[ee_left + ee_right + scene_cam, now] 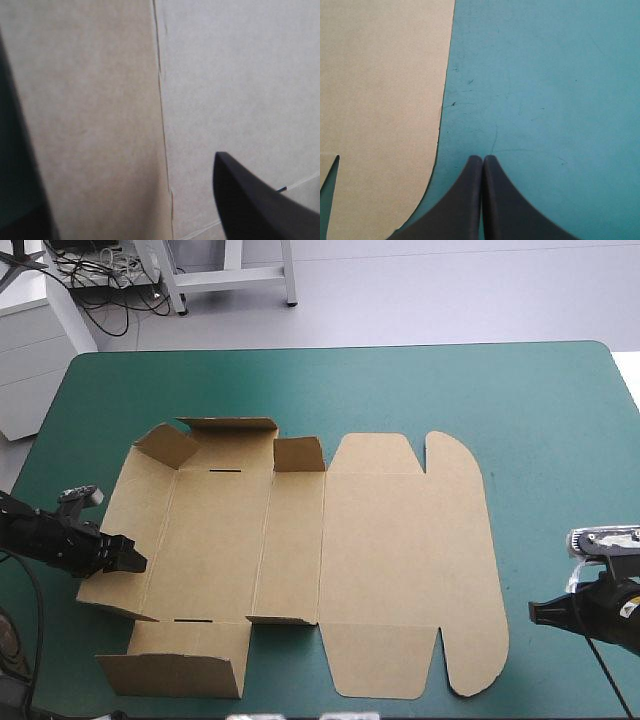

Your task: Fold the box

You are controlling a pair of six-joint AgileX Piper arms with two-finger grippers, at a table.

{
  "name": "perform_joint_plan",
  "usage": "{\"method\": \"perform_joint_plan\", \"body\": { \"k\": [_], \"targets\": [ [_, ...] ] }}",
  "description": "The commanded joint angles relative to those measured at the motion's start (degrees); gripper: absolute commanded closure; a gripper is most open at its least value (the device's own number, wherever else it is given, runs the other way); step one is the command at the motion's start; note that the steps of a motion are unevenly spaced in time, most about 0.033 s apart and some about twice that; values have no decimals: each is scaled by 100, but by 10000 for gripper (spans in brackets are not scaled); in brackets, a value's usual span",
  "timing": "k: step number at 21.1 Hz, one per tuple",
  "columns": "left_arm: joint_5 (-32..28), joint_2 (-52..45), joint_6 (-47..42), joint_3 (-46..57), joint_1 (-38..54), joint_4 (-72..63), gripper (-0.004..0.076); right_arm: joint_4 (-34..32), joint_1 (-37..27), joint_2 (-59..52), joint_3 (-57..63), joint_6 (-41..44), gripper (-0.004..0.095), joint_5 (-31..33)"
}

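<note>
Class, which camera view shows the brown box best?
The high view: the whole box shows, flaps raised at its left end. The left wrist view shows only a creased panel, the right wrist view only one rounded edge.

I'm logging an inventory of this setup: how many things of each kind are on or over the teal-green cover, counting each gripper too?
box, brown, one flat cut sheet with some walls raised: 1
black grippers, the left gripper and the right gripper: 2
Total: 3
</note>
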Motion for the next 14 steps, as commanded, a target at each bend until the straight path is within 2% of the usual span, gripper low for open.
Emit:
{"method": "perform_joint_plan", "body": {
  "k": [1,3,6,11,14],
  "targets": [
    [400,-169,-183,-107,-67,6,539,12,19,3,-140,-11,928,-269],
    [472,-169,-171,-107,-100,42,727,12,19,3,-140,-11,928,-269],
    [399,-169,-191,-107,-298,247,734,12,19,3,-140,-11,928,-269],
    [-131,-169,-214,-117,-652,280,734,3,19,3,-140,-11,928,-245],
    [-158,-180,-458,-425,-1015,816,734,3,19,3,-140,-11,928,-234]
  ]
}}
